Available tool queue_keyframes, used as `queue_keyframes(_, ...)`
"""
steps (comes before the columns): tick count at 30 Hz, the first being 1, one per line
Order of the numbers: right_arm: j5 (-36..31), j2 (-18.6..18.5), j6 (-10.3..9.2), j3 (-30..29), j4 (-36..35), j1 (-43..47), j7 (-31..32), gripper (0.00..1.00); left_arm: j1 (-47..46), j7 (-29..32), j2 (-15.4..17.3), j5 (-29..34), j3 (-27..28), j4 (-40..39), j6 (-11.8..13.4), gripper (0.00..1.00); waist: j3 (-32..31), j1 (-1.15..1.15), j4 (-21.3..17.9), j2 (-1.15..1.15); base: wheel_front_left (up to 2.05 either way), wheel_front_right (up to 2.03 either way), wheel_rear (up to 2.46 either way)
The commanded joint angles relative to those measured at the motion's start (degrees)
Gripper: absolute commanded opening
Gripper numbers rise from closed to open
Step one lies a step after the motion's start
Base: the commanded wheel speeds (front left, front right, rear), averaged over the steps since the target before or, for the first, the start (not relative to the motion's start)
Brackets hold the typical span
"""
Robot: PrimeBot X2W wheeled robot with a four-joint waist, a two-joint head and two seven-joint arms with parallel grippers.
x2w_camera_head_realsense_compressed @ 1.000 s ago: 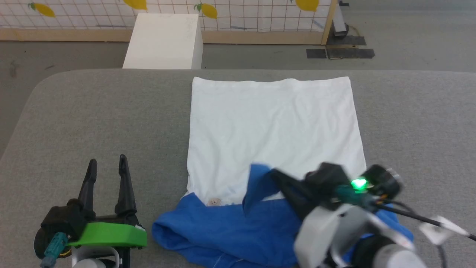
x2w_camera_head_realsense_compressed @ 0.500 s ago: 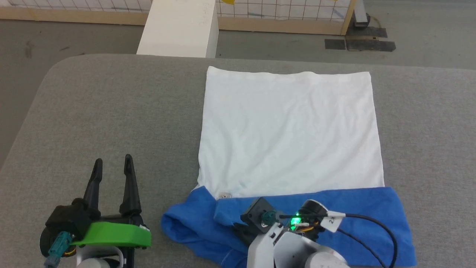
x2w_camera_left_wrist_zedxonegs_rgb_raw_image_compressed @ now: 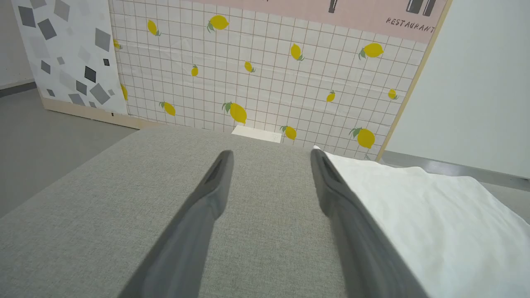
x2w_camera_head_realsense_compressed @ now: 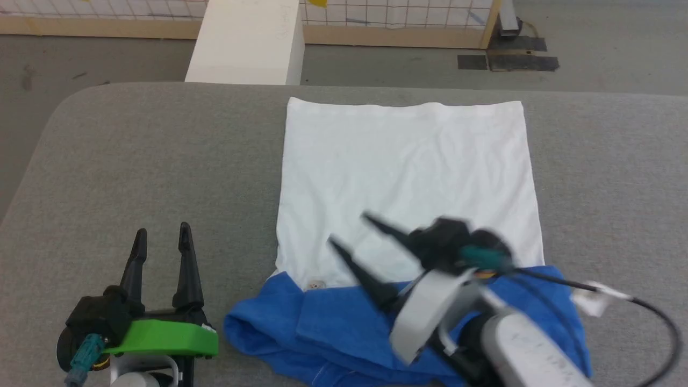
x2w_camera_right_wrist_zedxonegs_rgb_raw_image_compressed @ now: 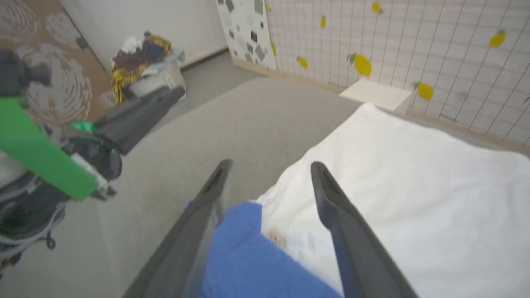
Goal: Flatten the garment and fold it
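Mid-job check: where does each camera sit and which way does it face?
Head: from above, down onto the grey table, shirt, left gripper and right gripper.
Left wrist: along its open fingers toward the lemon wall.
Right wrist: along its open fingers over the shirt's blue-white seam, left gripper alongside.
Shared: all show the shirt.

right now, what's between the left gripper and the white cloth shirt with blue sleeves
A bare stretch of the grey fabric-covered surface separates the left gripper from the white-and-blue shirt; the head view shows it.
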Motion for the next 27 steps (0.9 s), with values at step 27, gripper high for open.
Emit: queue_keyframes(27,-6.12,0.63,-0.08,-29.37,-13.72,5.23,-15.67,1.00,-47.51,33.11,24.59,-10.19,-18.00,12.60,-2.73,1.00,20.84,0.00,-17.29,0.00,0.00,0.00,0.00)
